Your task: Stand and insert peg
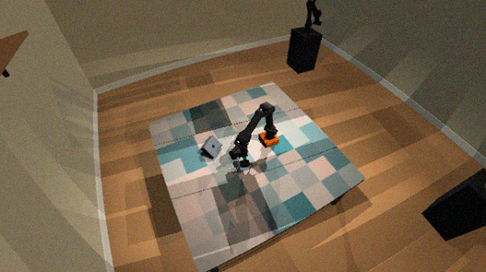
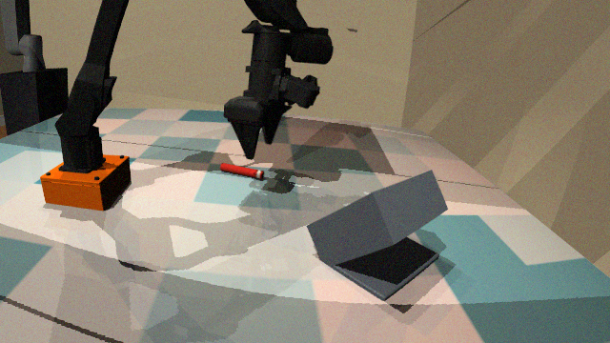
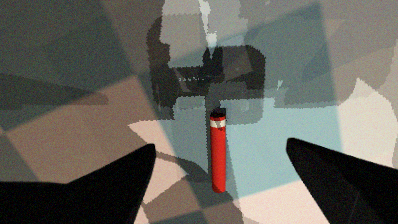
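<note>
A red peg [image 2: 238,171] [image 3: 218,157] lies flat on the patterned table. Its white band is near the end that points toward the panel side in the exterior view, and at the upper end in the wrist view; in the top view only a small red spot [image 1: 251,163] shows. My gripper [image 2: 259,151] [image 3: 220,147] is open and empty, pointing down above the peg, with the peg between the fingertips' lines in the wrist view. The sloped grey panel [image 1: 211,146] [image 2: 353,224] stands apart from the peg; its hole shows as a dark dot in the top view and is hidden in the exterior view.
The arm's orange base [image 1: 269,139] [image 2: 76,191] stands on the table [image 1: 299,205]. The panel's dark base plate [image 2: 396,262] lies under its sloped block. Black pedestals [image 1: 304,51] [image 2: 35,97] with other arms stand on the floor away from the table.
</note>
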You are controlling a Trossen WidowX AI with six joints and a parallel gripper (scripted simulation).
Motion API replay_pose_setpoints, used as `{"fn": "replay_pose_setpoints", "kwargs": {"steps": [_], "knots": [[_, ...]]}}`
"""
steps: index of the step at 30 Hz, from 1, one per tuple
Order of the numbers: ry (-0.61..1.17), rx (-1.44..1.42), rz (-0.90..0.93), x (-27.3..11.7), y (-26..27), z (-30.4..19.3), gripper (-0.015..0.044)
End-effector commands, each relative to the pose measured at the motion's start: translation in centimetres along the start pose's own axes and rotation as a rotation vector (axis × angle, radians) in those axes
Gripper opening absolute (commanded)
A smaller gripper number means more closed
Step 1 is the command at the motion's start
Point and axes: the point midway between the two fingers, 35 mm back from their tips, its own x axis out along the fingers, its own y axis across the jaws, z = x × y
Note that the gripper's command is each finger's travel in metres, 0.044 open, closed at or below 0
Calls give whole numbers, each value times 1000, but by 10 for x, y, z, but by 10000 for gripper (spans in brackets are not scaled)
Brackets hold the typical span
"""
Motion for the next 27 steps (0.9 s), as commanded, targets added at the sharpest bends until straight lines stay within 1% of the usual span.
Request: {"fn": "replay_pose_setpoints", "kwargs": {"steps": [1,25,27], "knots": [[7,4,1,8,0,-1,440],[6,2,0,43,-2,-3,440],[6,2,0,43,-2,-3,387]]}}
